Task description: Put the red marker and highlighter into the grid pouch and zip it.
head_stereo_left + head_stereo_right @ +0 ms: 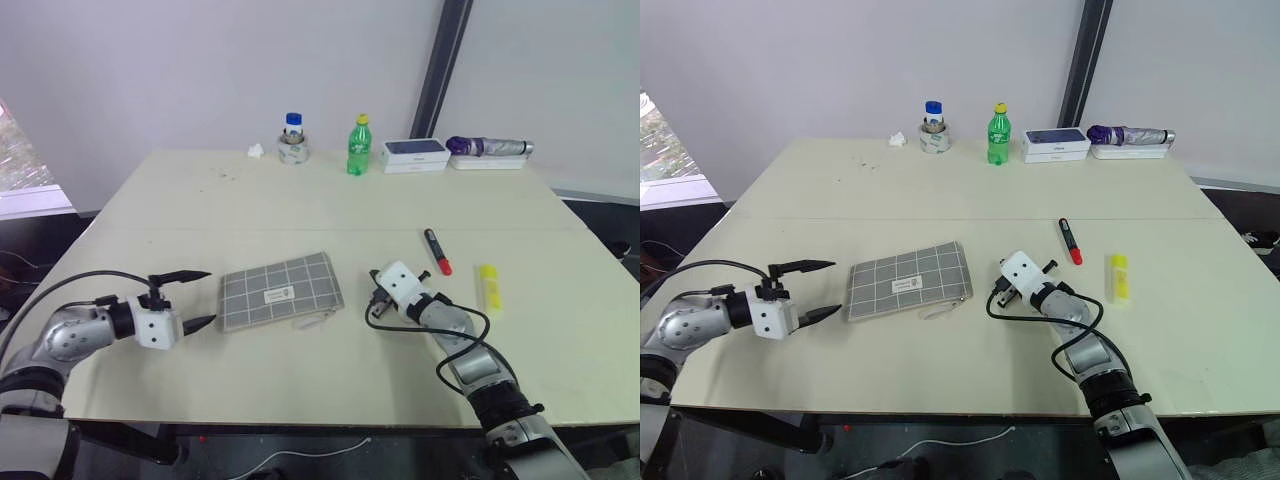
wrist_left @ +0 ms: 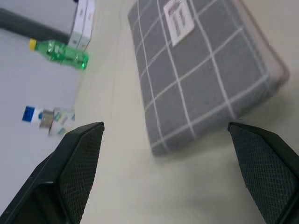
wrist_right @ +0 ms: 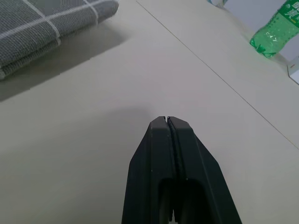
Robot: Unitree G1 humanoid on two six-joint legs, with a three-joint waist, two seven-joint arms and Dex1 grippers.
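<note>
The grid pouch (image 1: 280, 288) lies flat in the middle of the table, white label up, its zipper pull (image 1: 315, 320) along the near edge. My left gripper (image 1: 203, 298) stands open just left of the pouch's left end, one finger above the other; the pouch (image 2: 201, 74) lies ahead of its fingers. To the right of the pouch my right gripper (image 1: 376, 301) is shut on nothing, its fingertips (image 3: 167, 122) over bare table. Further right lie the red marker (image 1: 437, 251) and the yellow highlighter (image 1: 488, 286), both untouched.
Along the table's far edge stand a small blue-capped jar in a tape roll (image 1: 293, 140), a green soda bottle (image 1: 358, 146), white boxes (image 1: 415, 155) and a folded purple umbrella (image 1: 488, 148). A crumpled scrap (image 1: 256, 151) lies by the jar.
</note>
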